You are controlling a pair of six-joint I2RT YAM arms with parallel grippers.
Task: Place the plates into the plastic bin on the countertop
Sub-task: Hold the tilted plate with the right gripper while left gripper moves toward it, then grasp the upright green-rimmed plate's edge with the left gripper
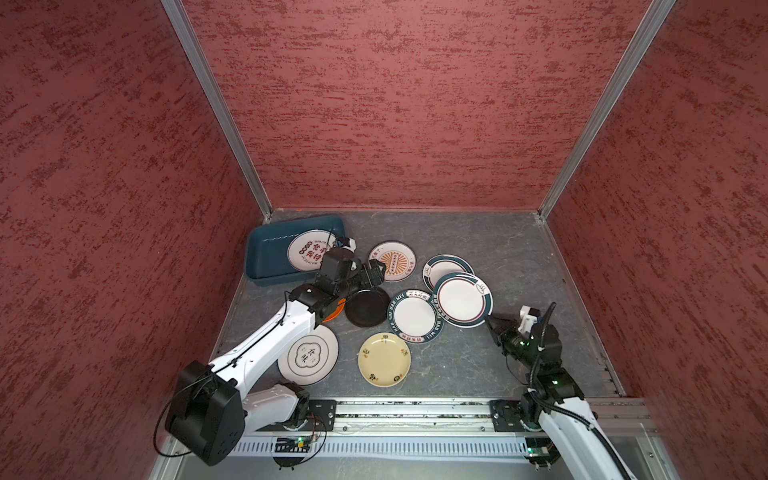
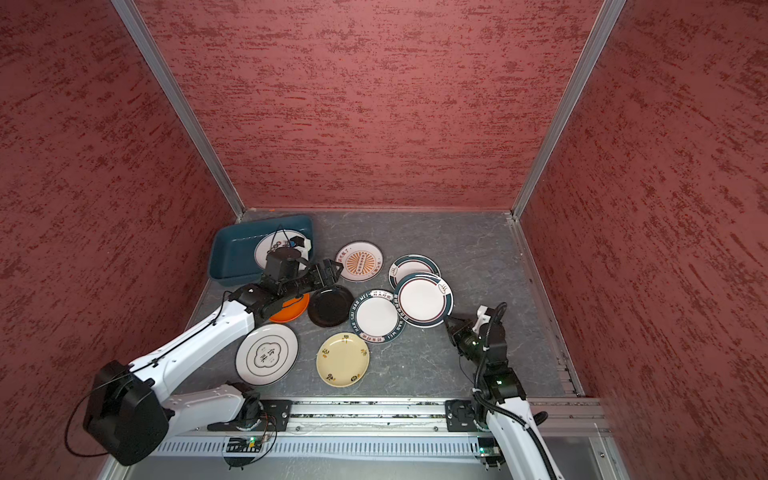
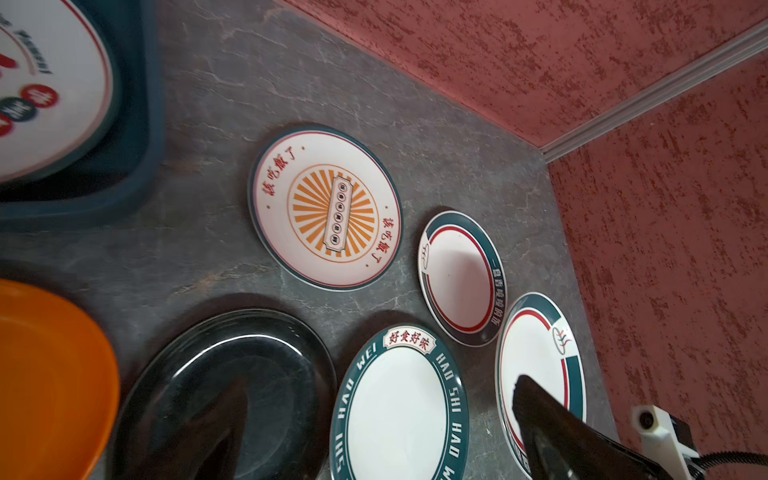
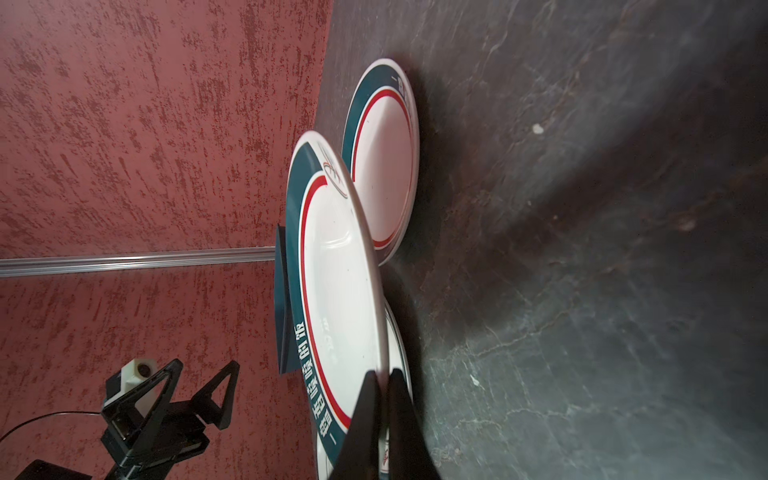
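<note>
My right gripper [image 1: 491, 318] [image 4: 383, 374] is shut on the rim of a white plate with a teal and red rim [image 1: 463, 300] [image 4: 336, 266], held tilted above the countertop [image 1: 478, 365]. It overlaps a similar plate [image 1: 444, 267] and the HAO WEI plate [image 1: 415, 316]. My left gripper [image 1: 368, 272] [image 3: 380, 382] hangs open and empty above the black plate [image 1: 368, 307], beside the sunburst plate [image 1: 392, 261]. The teal plastic bin [image 1: 266, 253] at the back left holds one printed plate [image 1: 309, 250]. The arm partly hides an orange plate [image 2: 291, 309].
A cream-yellow plate [image 1: 384, 359] and a white plate with a dark motif [image 1: 309, 355] lie near the front rail [image 1: 415, 409]. Red textured walls [image 1: 395, 104] close in the back and both sides. The left arm [image 1: 270, 336] crosses over the front-left plates.
</note>
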